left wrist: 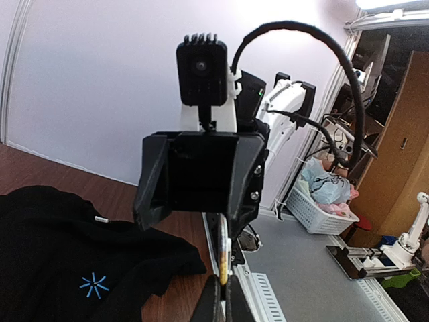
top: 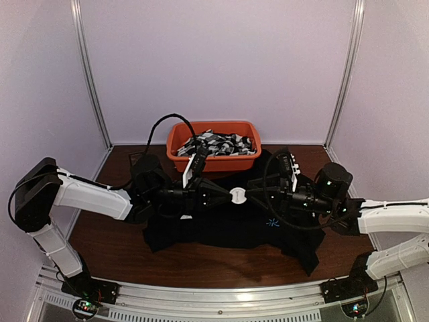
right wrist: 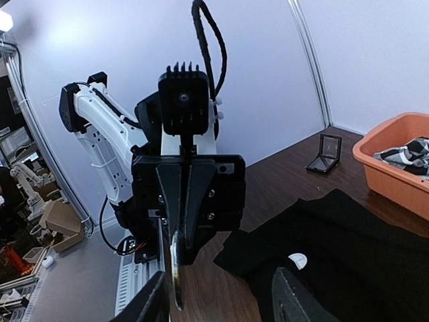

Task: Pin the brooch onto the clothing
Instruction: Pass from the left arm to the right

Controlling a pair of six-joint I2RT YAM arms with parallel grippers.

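Observation:
The brooch [top: 238,195], a small white disc, hangs in the air above the black shirt [top: 221,228] between my two grippers. My left gripper [top: 226,194] is shut on it. In the left wrist view the brooch [left wrist: 223,258] shows edge-on, pinched in the left gripper [left wrist: 222,305]. My right gripper [top: 253,194] faces it with its jaws half open. In the right wrist view the brooch [right wrist: 175,272] lies inside the right gripper [right wrist: 221,302], close beside its left finger [right wrist: 151,303]. The shirt bears a light-blue starburst [top: 272,222] and a white tag [right wrist: 297,259].
An orange bin [top: 175,146] with black-and-white patterned fabrics [top: 221,143] stands just behind the shirt. A small open black case [right wrist: 326,154] lies on the wooden table left of the bin. The metal rail [top: 221,302] runs along the near edge.

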